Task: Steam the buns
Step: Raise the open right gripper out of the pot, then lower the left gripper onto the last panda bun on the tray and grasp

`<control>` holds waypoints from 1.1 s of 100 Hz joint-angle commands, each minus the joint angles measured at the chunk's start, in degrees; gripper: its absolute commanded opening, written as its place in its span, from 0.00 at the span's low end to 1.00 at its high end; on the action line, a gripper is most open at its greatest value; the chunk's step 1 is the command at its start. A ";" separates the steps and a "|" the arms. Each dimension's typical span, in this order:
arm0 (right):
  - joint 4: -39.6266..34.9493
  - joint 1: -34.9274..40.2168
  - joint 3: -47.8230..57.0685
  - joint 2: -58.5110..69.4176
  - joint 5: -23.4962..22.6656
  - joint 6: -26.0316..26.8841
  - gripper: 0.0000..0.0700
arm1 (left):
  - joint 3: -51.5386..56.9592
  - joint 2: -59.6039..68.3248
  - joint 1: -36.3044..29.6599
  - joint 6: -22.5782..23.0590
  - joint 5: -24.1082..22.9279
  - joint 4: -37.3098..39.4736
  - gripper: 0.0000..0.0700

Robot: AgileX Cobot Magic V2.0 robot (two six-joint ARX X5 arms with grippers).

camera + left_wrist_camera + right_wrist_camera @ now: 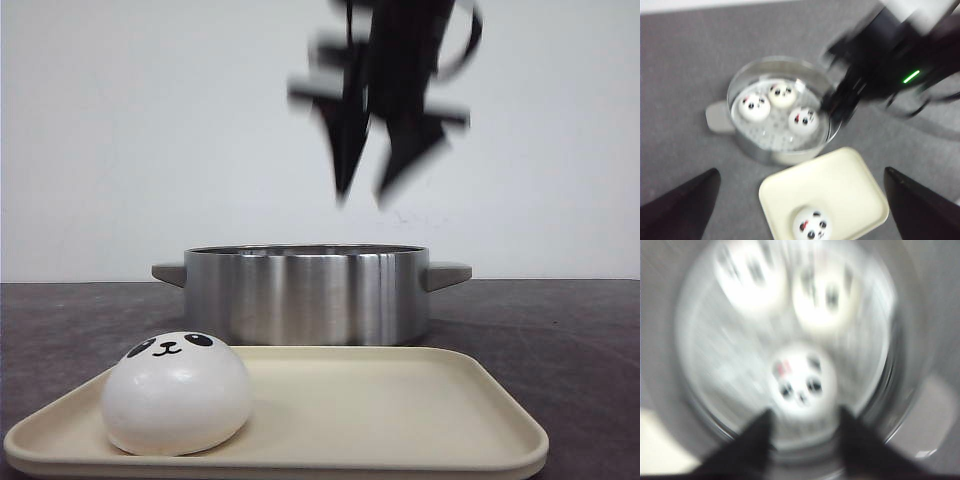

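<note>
Risk starts at the right pincer, which hangs blurred and empty above the round stainless-steel steamer pot with its tips apart; a hurried drop toward the tray could clip the pot's rim. Three smooth white panda-faced buns sit on the pot's perforated insert, while the fourth panda bun waits on the cream rectangular plastic tray on the dark grey worktop. The left pincer, spread wide over the tray, could collide with the right arm.
</note>
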 commanded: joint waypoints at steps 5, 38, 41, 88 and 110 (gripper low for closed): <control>3.56 3.08 2.36 -9.01 0.00 0.42 0.00 | -3.80 0.76 -0.48 0.11 1.55 1.11 0.89; 4.74 16.33 2.36 -34.25 9.84 0.55 0.00 | -24.61 6.19 -5.49 -5.62 9.33 10.21 0.91; 4.35 17.53 2.36 -35.82 12.00 0.57 0.00 | -25.83 7.26 -6.27 -5.97 9.33 10.82 0.91; -8.76 21.00 2.36 -44.30 22.99 5.14 0.00 | -28.50 29.77 -13.75 -5.62 9.29 20.59 0.91; -9.53 21.00 2.36 -44.15 22.97 5.60 0.00 | -28.50 34.12 -13.75 -4.17 8.92 20.41 0.90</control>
